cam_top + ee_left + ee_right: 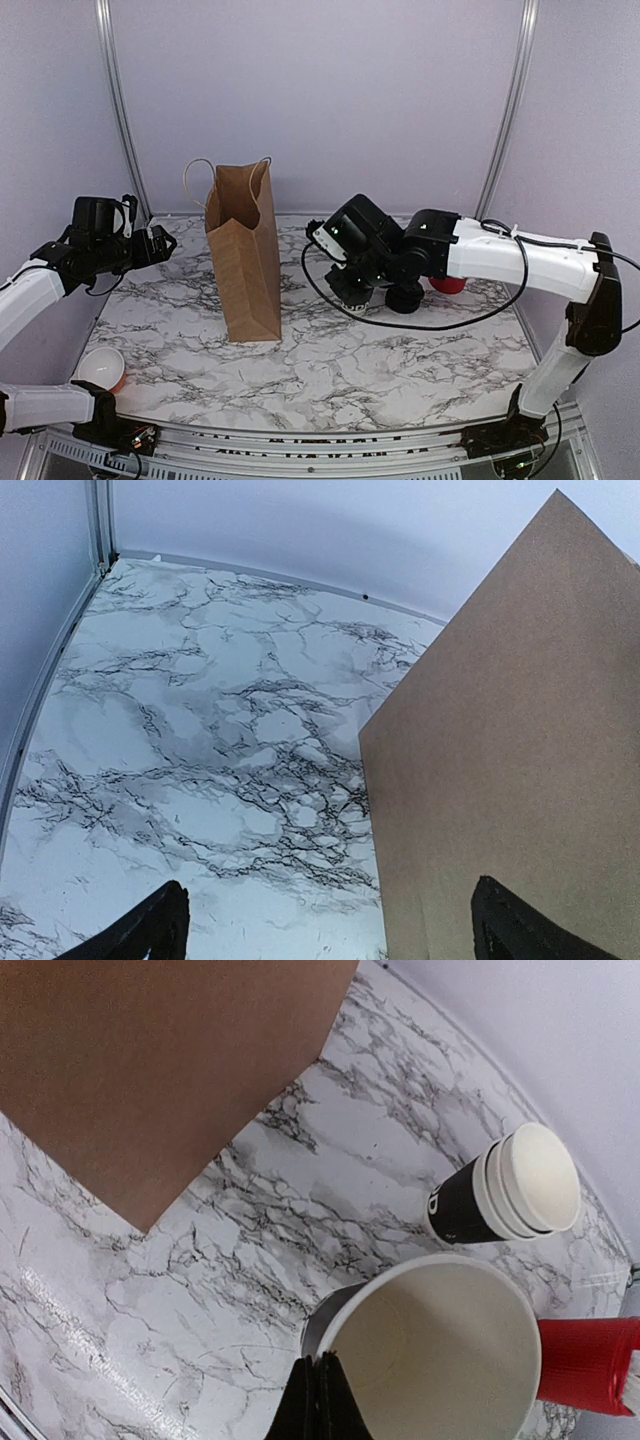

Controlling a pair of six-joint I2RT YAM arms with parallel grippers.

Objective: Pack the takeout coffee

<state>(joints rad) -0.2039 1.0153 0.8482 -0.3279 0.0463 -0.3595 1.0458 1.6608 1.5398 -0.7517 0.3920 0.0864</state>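
My right gripper [320,1370] has its fingers together, apparently pinching the near rim of the small black paper cup [440,1350], white inside and lidless, on the table right of the brown paper bag [243,255]; the left gripper [160,245] hangs spread wide beside the bag, likely to steady it.

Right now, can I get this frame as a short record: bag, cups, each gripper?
bag: brown paper bag, upright, left of centre
open cup: lidless, white inside, under the right wrist
cup stack: black, white-rimmed, beyond the open cup
red cup: beside the open cup
left gripper: open, empty, apart from the bag
right gripper: shut, tips at the open cup's rim; pinch unclear
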